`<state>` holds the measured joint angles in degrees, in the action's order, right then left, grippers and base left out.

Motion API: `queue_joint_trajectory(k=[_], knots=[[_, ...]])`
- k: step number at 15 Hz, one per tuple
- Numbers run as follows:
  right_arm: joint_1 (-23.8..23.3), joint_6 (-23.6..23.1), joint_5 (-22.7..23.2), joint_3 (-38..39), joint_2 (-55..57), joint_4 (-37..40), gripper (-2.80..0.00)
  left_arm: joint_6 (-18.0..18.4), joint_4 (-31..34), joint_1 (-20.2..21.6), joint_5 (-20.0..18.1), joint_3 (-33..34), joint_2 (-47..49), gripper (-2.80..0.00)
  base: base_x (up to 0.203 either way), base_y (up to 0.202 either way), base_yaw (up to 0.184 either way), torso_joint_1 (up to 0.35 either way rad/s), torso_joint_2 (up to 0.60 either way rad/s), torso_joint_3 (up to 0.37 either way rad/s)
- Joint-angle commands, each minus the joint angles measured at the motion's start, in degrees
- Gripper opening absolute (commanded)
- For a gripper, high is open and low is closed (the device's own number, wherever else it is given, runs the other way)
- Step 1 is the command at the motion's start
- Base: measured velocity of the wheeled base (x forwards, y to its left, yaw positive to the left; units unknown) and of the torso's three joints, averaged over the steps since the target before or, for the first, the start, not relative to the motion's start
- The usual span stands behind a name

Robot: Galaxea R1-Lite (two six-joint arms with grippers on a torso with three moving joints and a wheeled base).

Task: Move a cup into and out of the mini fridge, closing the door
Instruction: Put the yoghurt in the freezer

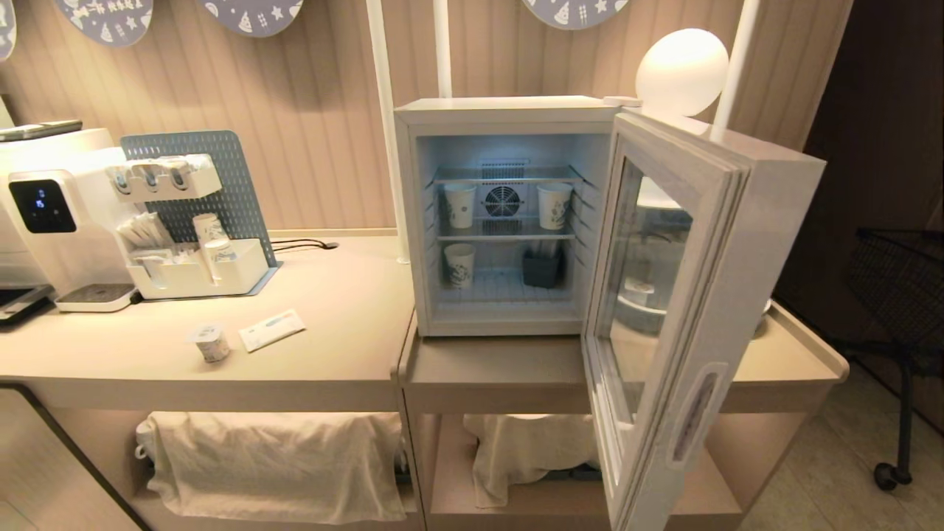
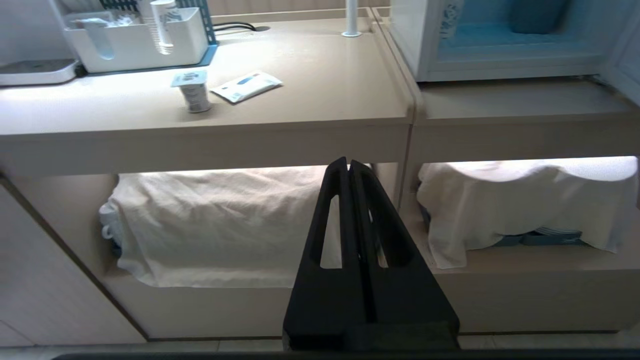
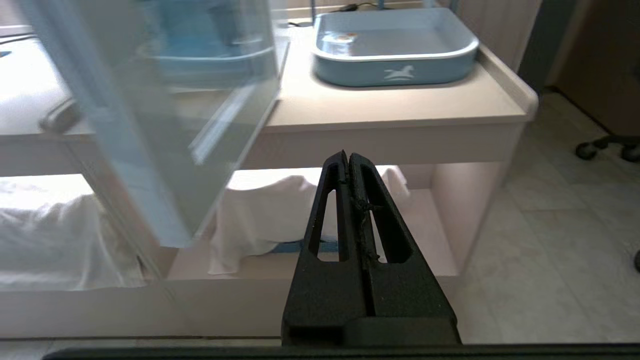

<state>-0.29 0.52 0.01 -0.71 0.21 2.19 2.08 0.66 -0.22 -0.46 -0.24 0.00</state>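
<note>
Both hands are pressed together and hold nothing: the left hand hangs low before the counter's front edge, the right hand low beside the open door. The cup stands upright near the counter's front edge on the left, just beside a flat packet. The mini fridge gapes, paper cups on its wire shelves. Picking up the cup looks like the first step: the left hand should spread wide, approach level, and close below the foil lid, gently, since the pot looks light and easily tipped.
</note>
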Motion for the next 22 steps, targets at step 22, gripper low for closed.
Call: queue_joint_trajectory(k=[22], knots=[[0.0,0.0,0.0,0.0,0.1,0.0,-2.80,0.5,0.2,0.0,0.0,-0.1,0.0,-2.80,-0.067,0.168,0.000,0.002,0.00,0.003]])
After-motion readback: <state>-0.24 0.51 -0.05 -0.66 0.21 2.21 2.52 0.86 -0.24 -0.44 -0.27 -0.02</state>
